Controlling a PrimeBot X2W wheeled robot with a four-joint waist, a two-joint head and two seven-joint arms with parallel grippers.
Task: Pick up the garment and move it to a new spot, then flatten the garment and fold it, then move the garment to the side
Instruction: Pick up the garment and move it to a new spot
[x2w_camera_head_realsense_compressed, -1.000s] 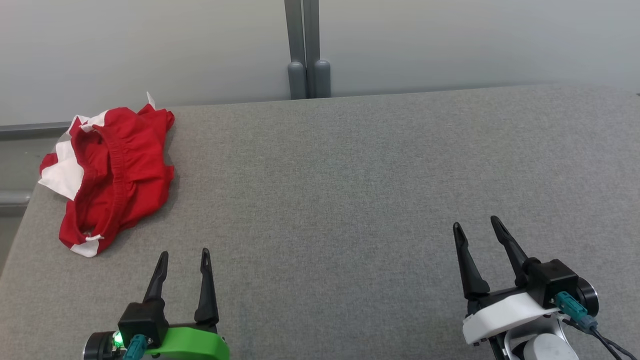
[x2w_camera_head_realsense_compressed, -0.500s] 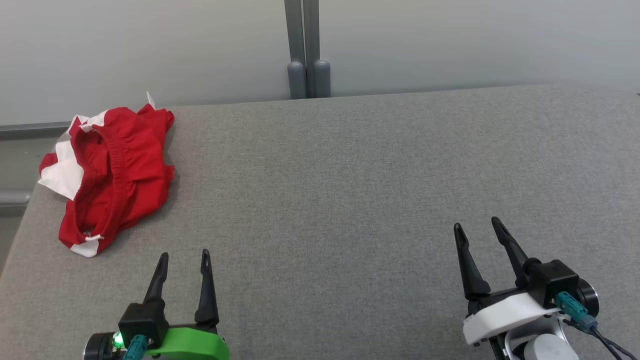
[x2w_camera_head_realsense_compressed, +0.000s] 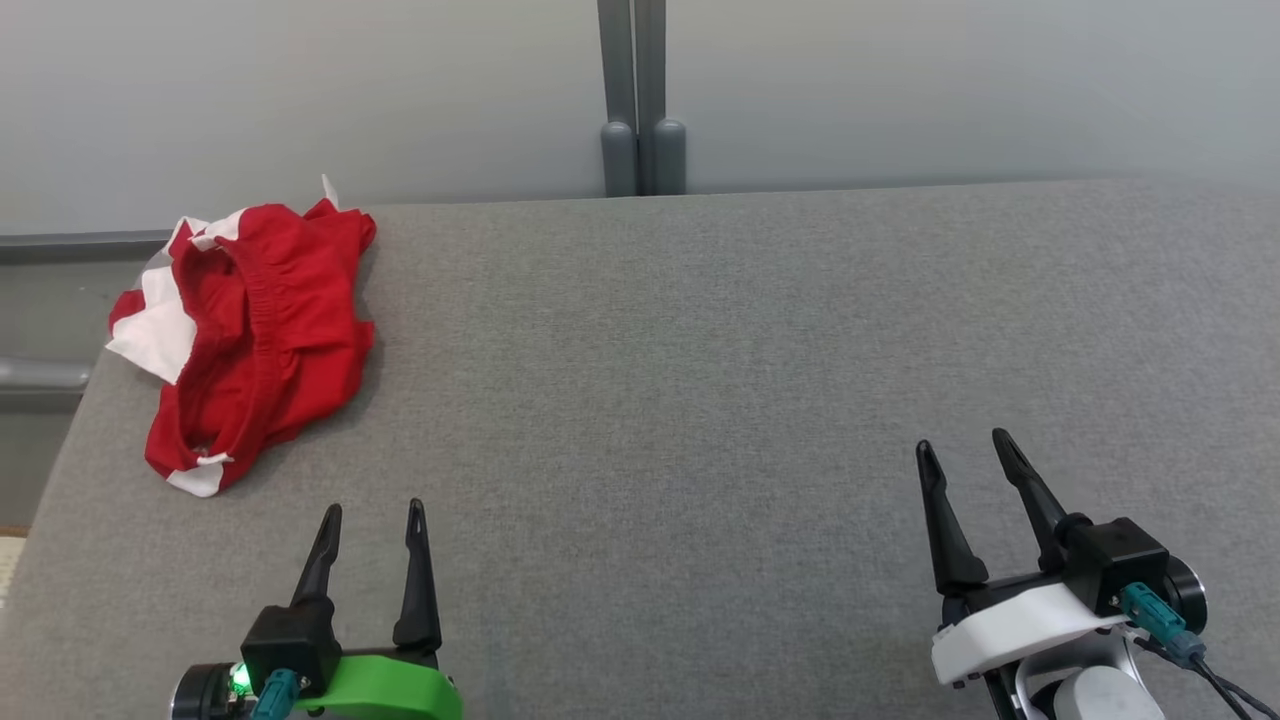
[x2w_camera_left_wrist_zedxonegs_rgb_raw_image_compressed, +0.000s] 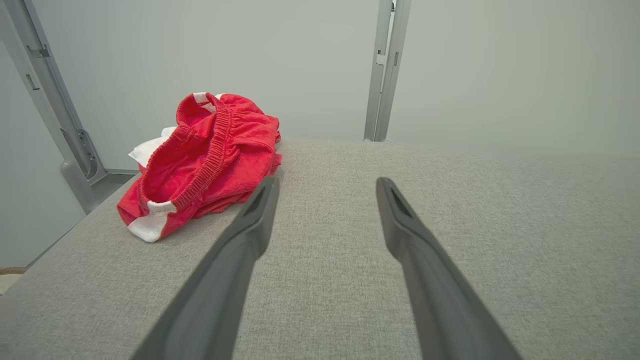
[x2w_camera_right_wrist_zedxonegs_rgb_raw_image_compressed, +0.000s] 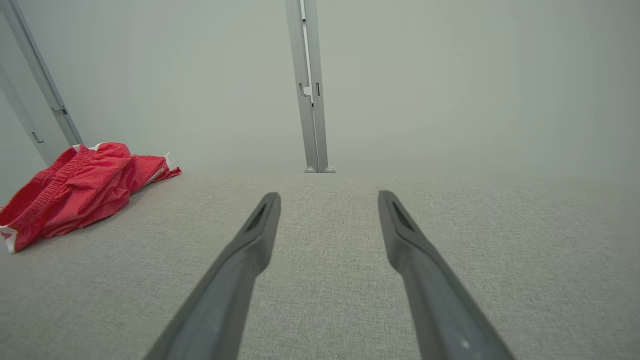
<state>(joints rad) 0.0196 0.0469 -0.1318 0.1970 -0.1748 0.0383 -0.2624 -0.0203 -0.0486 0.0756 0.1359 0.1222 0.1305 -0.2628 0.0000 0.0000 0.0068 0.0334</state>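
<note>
The garment (x2w_camera_head_realsense_compressed: 255, 335), red shorts with white trim and an elastic waistband, lies crumpled at the far left corner of the grey table (x2w_camera_head_realsense_compressed: 700, 350), partly over its left edge. My left gripper (x2w_camera_head_realsense_compressed: 373, 511) hovers open near the front edge, below and right of the garment, with nothing between its fingers. In the left wrist view the garment (x2w_camera_left_wrist_zedxonegs_rgb_raw_image_compressed: 205, 160) sits ahead and left of the left gripper (x2w_camera_left_wrist_zedxonegs_rgb_raw_image_compressed: 325, 182). My right gripper (x2w_camera_head_realsense_compressed: 960, 450) stands open at the front right, far from the cloth. The right wrist view has the garment (x2w_camera_right_wrist_zedxonegs_rgb_raw_image_compressed: 75, 187) at its far left, well away from the right gripper (x2w_camera_right_wrist_zedxonegs_rgb_raw_image_compressed: 327, 196).
A pale partition wall runs behind the table, with a grey double post (x2w_camera_head_realsense_compressed: 640, 100) at its middle. Grey rails (x2w_camera_head_realsense_compressed: 60, 245) sit beyond the table's left edge. The table's left edge (x2w_camera_head_realsense_compressed: 45, 500) drops off beside the garment.
The camera has shifted, sliding the whole scene a little right in view. The garment keeps its place relative to the table, while both grippers have shifted slightly left over it.
</note>
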